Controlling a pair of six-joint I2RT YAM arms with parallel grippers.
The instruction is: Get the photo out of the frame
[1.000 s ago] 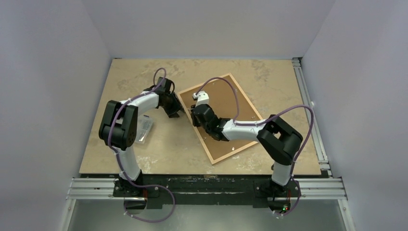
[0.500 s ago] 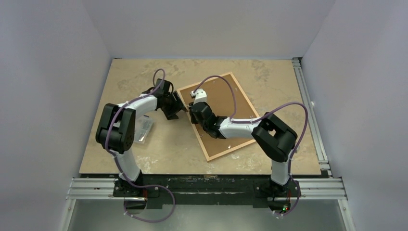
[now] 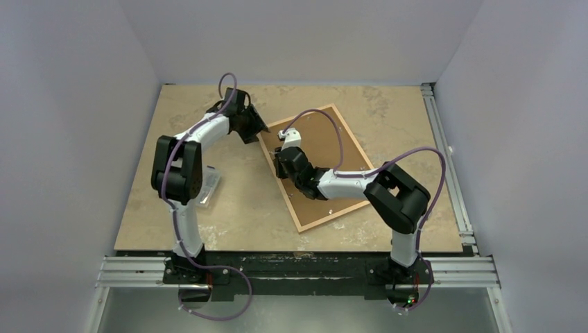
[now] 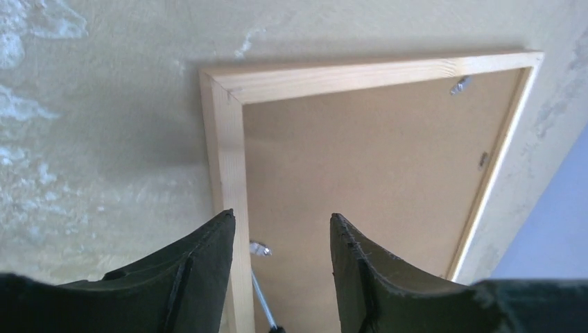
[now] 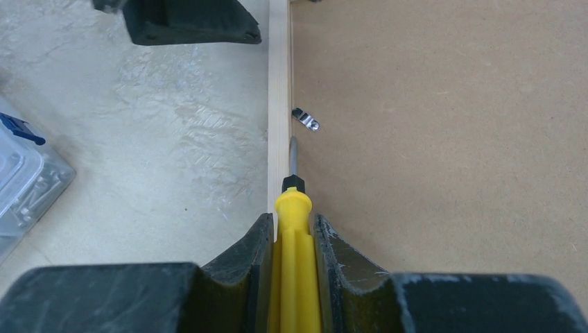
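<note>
The light-wood frame (image 3: 340,214) lies face down, its brown backing board (image 3: 326,142) up, so the photo is hidden. My right gripper (image 5: 292,218) is shut on a yellow-handled screwdriver (image 5: 295,277). The metal shaft points along the frame's left rail (image 5: 279,83), just short of a small metal clip (image 5: 305,119). My left gripper (image 4: 283,216) is open and empty above the same rail (image 4: 222,159), near the frame's far-left corner. The clip (image 4: 260,248) and the screwdriver shaft (image 4: 265,309) show between its fingers. In the top view the left gripper (image 3: 260,128) is at that corner and the right gripper (image 3: 279,166) is at the left rail.
A clear plastic box (image 3: 206,186) with small parts sits on the table left of the frame and also shows in the right wrist view (image 5: 24,180). Several more metal clips (image 4: 457,84) (image 4: 483,159) hold the backing board. Grey walls enclose the table.
My left gripper has moved from the middle of the frame's left rail toward its far-left corner. The right gripper still holds the screwdriver at the rail. The frame shifted slightly.
</note>
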